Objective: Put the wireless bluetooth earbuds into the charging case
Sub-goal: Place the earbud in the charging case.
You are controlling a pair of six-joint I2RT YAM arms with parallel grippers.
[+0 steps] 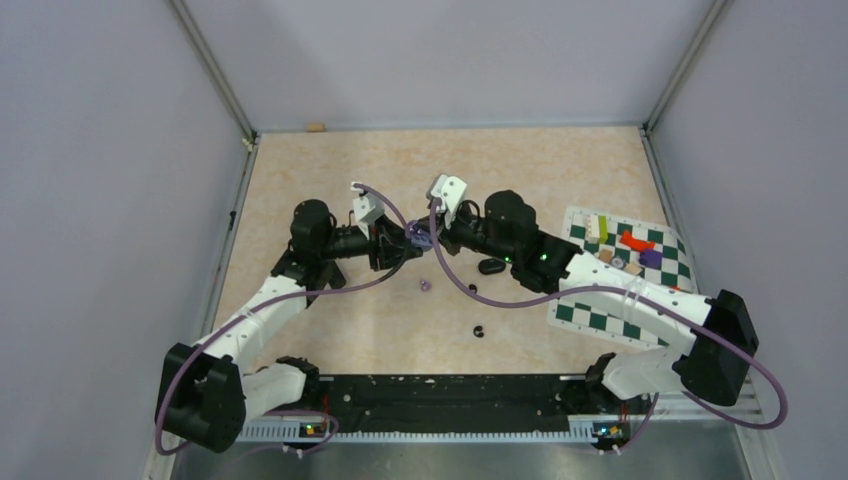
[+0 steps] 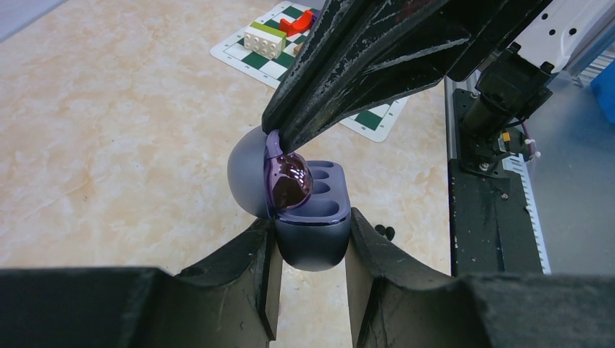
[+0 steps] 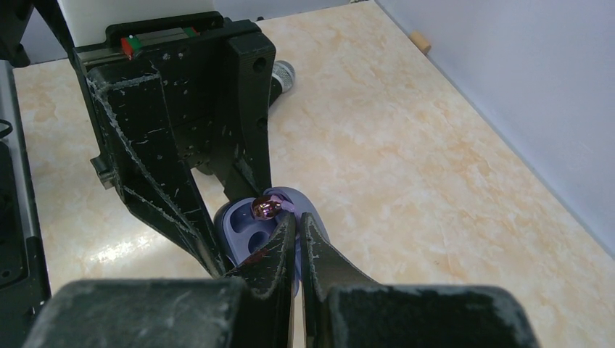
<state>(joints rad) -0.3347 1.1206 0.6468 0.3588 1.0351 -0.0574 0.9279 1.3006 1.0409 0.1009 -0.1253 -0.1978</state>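
My left gripper (image 2: 312,250) is shut on the base of an open pale purple charging case (image 2: 313,217), held above the table with its lid standing up on the left. My right gripper (image 3: 295,220) is closed over the case. A glossy purple earbud (image 3: 265,207) sits at its fingertips, resting in the socket beside the lid (image 2: 290,181). In the top view both grippers meet at mid-table (image 1: 420,237). A second pale purple earbud (image 1: 424,285) and a black earbud (image 1: 479,330) lie loose on the table. The other black earbud is also on the table.
A black oval case (image 1: 491,266) lies under the right arm. A green-and-white checkered mat (image 1: 580,315) with coloured blocks sits at the right. A small wooden piece (image 1: 316,127) lies at the back wall. The black base rail (image 1: 440,390) runs along the near edge.
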